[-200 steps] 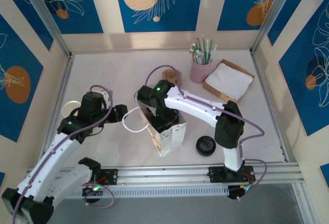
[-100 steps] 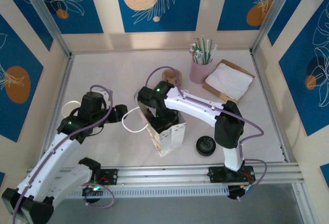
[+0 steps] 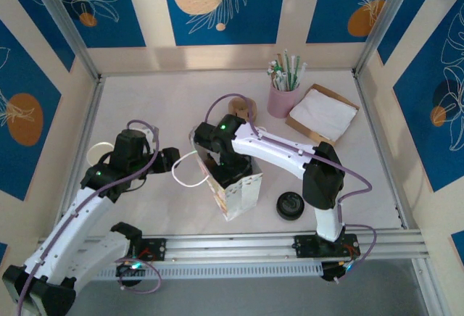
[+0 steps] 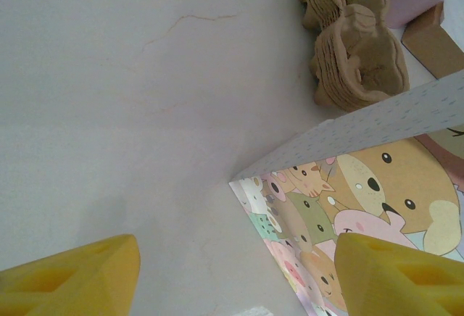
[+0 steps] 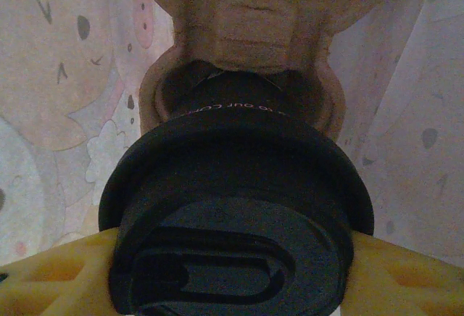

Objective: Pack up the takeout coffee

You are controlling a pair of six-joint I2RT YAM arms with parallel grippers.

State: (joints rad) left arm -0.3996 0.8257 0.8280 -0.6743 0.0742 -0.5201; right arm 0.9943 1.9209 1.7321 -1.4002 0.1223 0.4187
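Inside the printed bag [image 3: 243, 193] the right tool [image 5: 232, 276] grasps the takeout coffee [image 5: 232, 207] at its black lid, which partly hides the cup body. A pulp carrier [image 5: 254, 11] sits just beyond. The left tool [image 4: 235, 269], its fingers cut off by the frame, gapes released beside the bag, above the table [image 4: 109, 77].

Bag [image 3: 235, 185] mid-counter [image 3: 145, 106]. Coffee [image 5: 232, 214] inside bag, seated in carrier [image 5: 239, 55], between right pincer [image 5: 232, 280] fingers. Left pincer [image 4: 235, 276] left of bag. Loose lid [image 3: 290, 205] right of bag. Carrier stack [image 3: 243, 106] behind bag; straw cup [image 3: 283, 98] right of stack; napkin box [image 3: 322, 113] further right. Plain cup [image 3: 96, 154] far left.
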